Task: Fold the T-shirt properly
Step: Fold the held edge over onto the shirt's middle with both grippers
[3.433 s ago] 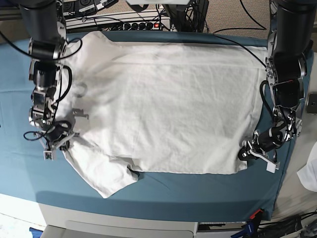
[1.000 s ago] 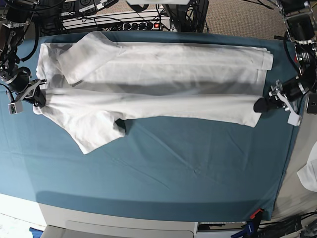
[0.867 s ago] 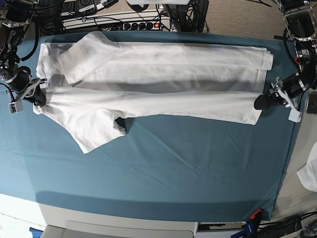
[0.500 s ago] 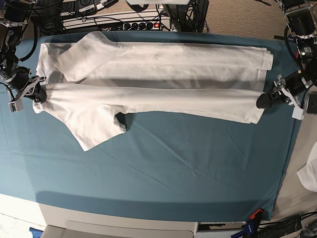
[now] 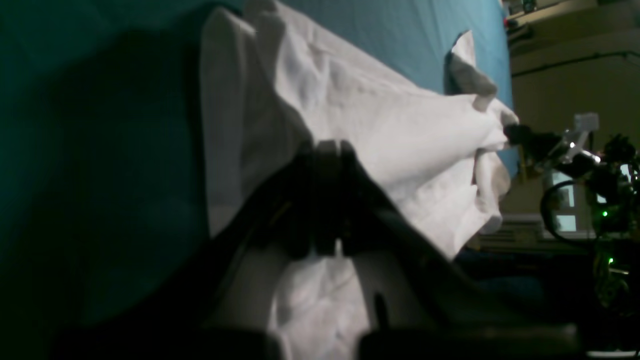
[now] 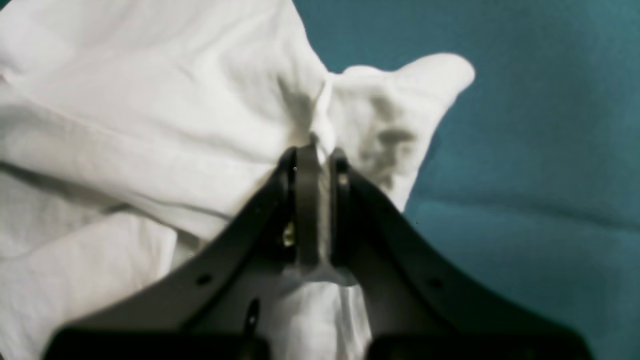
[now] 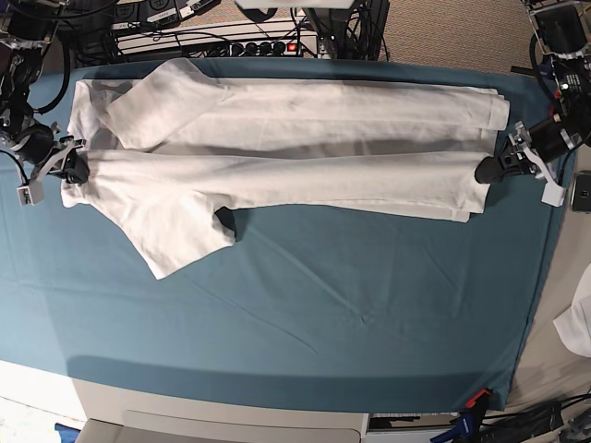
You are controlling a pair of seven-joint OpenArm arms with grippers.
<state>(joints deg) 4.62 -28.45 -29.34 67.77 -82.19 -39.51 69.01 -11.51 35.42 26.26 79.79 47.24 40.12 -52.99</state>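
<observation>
The white T-shirt (image 7: 295,138) lies doubled lengthwise along the far half of the table, its near edge stretched between both grippers. At the right end of the base view my left gripper (image 7: 487,171) is shut on the shirt's hem corner; its wrist view shows the dark fingertips (image 5: 328,146) pinched on white cloth (image 5: 390,140). My right gripper (image 7: 76,172) is shut on the shoulder end at the left, and its wrist view shows a fold of fabric (image 6: 150,100) clamped between its closed fingers (image 6: 318,150). One sleeve (image 7: 180,245) trails toward the near side.
A teal cloth sheet (image 7: 351,305) covers the table. A power strip and cables (image 7: 249,41) run along the back edge. A small white fabric scrap (image 7: 577,323) hangs off the table's right side.
Both grippers have carried the shirt's held edge toward the back of the table, so the upper layer now lies further over the lower one. Seconds earlier the shirt lay spread flat.
</observation>
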